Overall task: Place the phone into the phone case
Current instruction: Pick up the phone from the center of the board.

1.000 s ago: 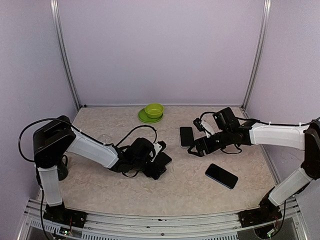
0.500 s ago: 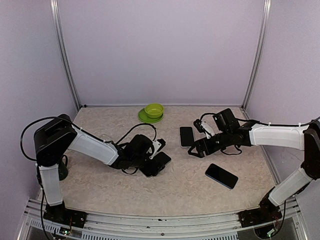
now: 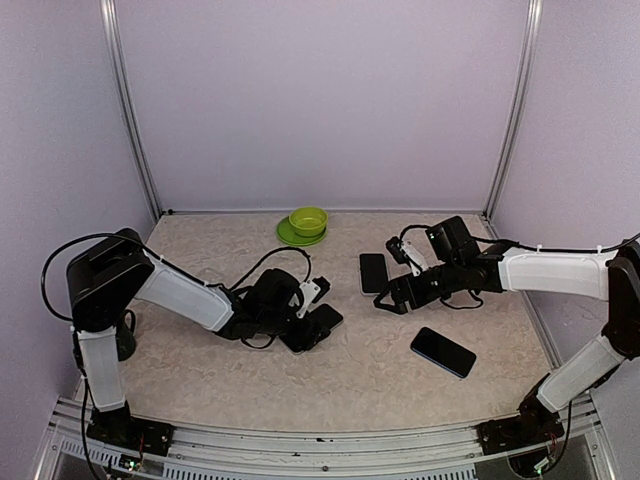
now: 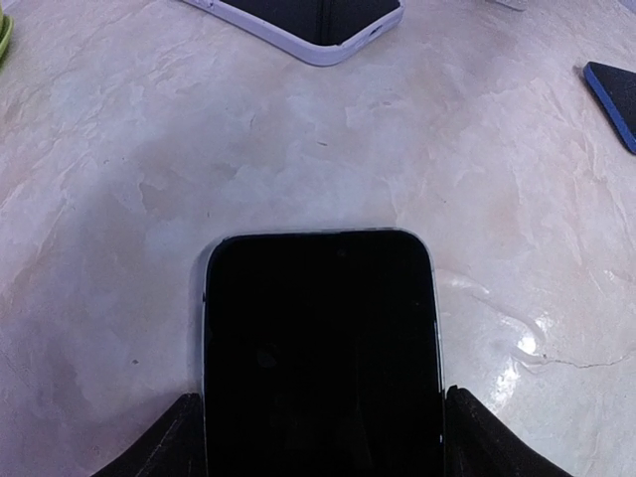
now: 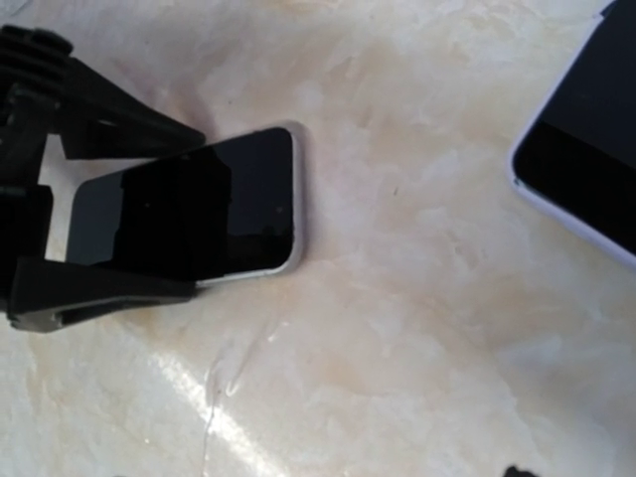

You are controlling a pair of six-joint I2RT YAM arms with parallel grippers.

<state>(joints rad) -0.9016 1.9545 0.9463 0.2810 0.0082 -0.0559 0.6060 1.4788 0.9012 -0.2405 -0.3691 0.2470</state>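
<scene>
So the left gripper (image 3: 306,324) has just squeezed in on the phone (image 4: 320,348). Its fingers (image 4: 174,442) now press both long edges, so the pickup looks underway. Phone's flat on the table (image 4: 517,219), dead between them, with the case (image 4: 308,20) at 12 o'clock.

No legible text, label, brand, number or sign, even on the phone (image 4: 318,348).

The phone (image 4: 320,348) is cut off below, the phone case (image 4: 308,22) above.
</scene>
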